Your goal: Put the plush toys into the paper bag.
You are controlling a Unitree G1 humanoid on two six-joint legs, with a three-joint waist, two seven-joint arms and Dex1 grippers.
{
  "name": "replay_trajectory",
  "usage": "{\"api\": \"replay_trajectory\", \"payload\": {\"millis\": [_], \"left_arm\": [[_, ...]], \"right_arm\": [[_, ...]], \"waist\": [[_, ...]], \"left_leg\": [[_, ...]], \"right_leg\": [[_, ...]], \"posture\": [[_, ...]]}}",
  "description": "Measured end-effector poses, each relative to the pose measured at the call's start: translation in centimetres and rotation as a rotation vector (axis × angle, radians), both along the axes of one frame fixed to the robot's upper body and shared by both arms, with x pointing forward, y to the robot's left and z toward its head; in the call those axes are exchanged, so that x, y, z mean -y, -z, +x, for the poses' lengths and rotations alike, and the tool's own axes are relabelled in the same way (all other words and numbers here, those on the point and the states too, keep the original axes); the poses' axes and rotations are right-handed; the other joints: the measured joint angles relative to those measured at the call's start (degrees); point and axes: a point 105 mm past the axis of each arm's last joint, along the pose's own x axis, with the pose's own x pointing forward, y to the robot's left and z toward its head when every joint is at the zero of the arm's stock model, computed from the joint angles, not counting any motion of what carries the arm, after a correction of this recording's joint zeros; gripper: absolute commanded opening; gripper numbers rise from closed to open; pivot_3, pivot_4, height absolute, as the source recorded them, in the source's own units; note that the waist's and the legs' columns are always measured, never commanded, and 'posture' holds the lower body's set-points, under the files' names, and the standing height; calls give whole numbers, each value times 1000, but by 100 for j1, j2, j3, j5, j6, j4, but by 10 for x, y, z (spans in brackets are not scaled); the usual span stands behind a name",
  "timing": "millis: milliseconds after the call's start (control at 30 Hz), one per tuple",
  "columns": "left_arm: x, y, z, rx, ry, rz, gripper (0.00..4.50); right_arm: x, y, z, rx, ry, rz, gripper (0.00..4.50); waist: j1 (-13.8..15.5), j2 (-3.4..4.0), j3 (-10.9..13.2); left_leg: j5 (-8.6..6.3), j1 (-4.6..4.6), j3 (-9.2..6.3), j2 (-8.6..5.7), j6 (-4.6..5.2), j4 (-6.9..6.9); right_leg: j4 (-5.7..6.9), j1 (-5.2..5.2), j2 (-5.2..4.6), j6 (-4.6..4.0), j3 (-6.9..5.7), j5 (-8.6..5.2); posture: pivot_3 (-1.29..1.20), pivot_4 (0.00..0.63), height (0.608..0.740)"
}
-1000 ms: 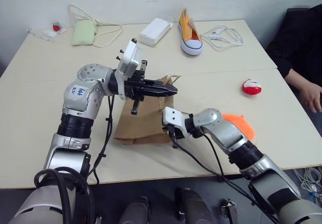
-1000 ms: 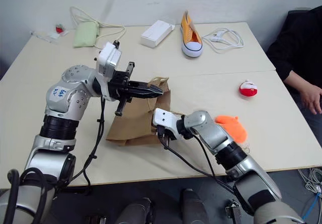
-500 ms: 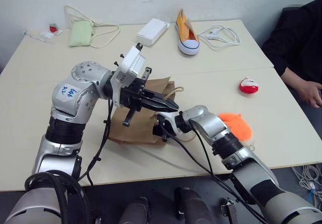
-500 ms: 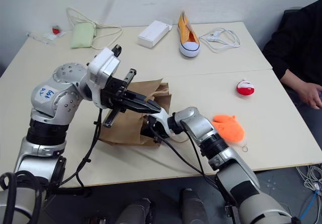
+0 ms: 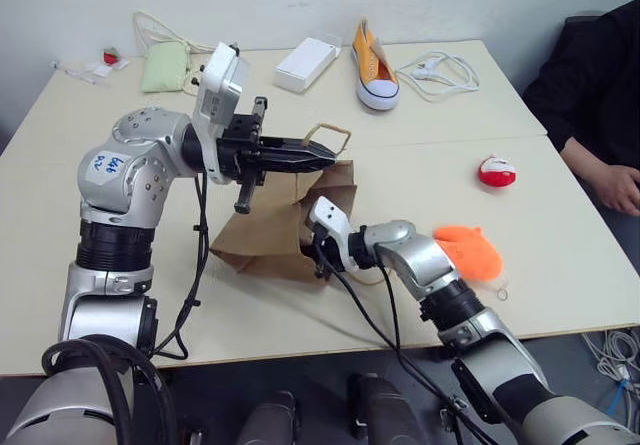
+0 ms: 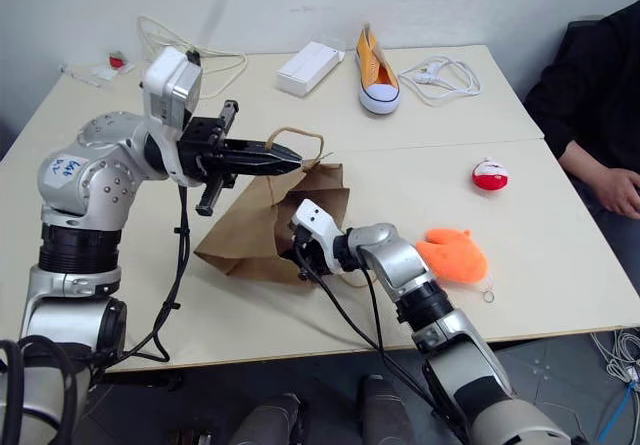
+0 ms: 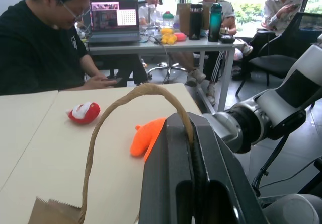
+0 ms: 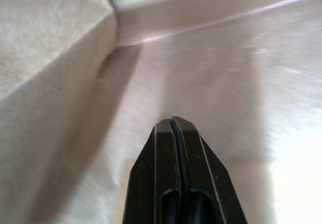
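The left gripper [image 5: 325, 150] is closed on one tan cord handle [image 7: 113, 113] of the paper bag [image 5: 270, 230] and holds it up, so that the mouth of the bag stands lifted above the table [image 5: 420, 295]. The right gripper [image 8: 173, 126] has its two black fingers pressed together with nothing between them, and it is inside the bag's mouth, with brown paper on all sides of it.

The orange plush toy [image 5: 472, 252] lies on the table just beside the right forearm, outside the bag. The red-and-white plush toy [image 5: 499, 172] lies further away, near a person's sleeve [image 5: 585, 75] at the edge of the table.

At the far side of the table there are an orange sneaker [image 5: 374, 60], a white box [image 5: 309, 62], a white cable [image 5: 440, 70] and a pale green pouch [image 5: 165, 65]. On the left arm a white sticker [image 5: 106, 164] has blue handwriting, which I cannot read. No brand is visible on the bag.
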Motion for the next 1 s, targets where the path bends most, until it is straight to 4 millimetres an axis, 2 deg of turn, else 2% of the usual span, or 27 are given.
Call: {"api": "replay_trajectory", "payload": {"millis": [100, 167, 300, 367, 433, 667, 733, 800, 1000], "left_arm": [[-2, 5, 7, -9, -40, 7, 0], [-4, 7, 10, -14, -64, 9, 0], [-7, 14, 11, -37, -72, 14, 0], [-7, 16, 10, -43, -69, 20, 0], [-9, 16, 10, -43, -69, 29, 0], [-7, 19, 11, -37, -67, 36, 0], [-5, 22, 12, -40, -64, 39, 0], [-3, 25, 14, -46, -61, 44, 0], [2, 23, 19, -28, -64, 39, 0]], "right_arm": [[32, -8, 2, 100, 75, -26, 17], [47, -23, -3, 143, 126, 20, 17], [72, -74, -30, 231, 206, 154, 17], [92, -84, -44, 251, 279, 158, 177], [112, -82, -59, 229, 360, 136, 557], [205, -58, -103, 137, 682, -35, 3122], [221, -54, -109, 131, 749, -64, 3837], [227, -49, -110, 129, 790, -96, 4480], [239, -30, -96, 140, 868, -170, 4480]], "waist": [[8, 0, 0], [3, -1, 0], [-16, 0, 1], [20, 0, 1], [98, 0, 1], [310, -1, 1], [306, -2, 1], [289, -2, 1], [282, -2, 1]], "left_leg": [[0, -5, 0, -3, 1, -2], [0, -8, 0, 0, 1, -6], [0, -16, 2, 4, 1, -12], [0, -18, 0, 3, 1, -10], [-1, -18, 2, 2, 3, -9], [-3, -3, 6, -2, 18, -7], [-2, 2, 10, -4, 20, -7], [-1, 5, 11, -3, 19, -7], [0, 6, 13, -2, 17, -8]], "right_leg": [[-3, -5, -1, 0, 0, 0], [-4, -10, 0, 0, 0, 0], [-2, -22, 3, -1, 3, 0], [-3, -20, 1, -1, 2, -1], [-6, -16, 0, -1, 5, -1], [-47, 13, -2, 6, 10, 4], [-45, 17, -2, 9, 14, 5], [-41, 17, -1, 9, 15, 5], [-40, 14, -1, 8, 15, 5]], "posture": [[0, 150, 740], [0, 150, 740], [0, 150, 740], [0, 150, 740], [0, 150, 740], [0, 150, 740], [0, 150, 740], [0, 150, 740], [0, 150, 740]]}}
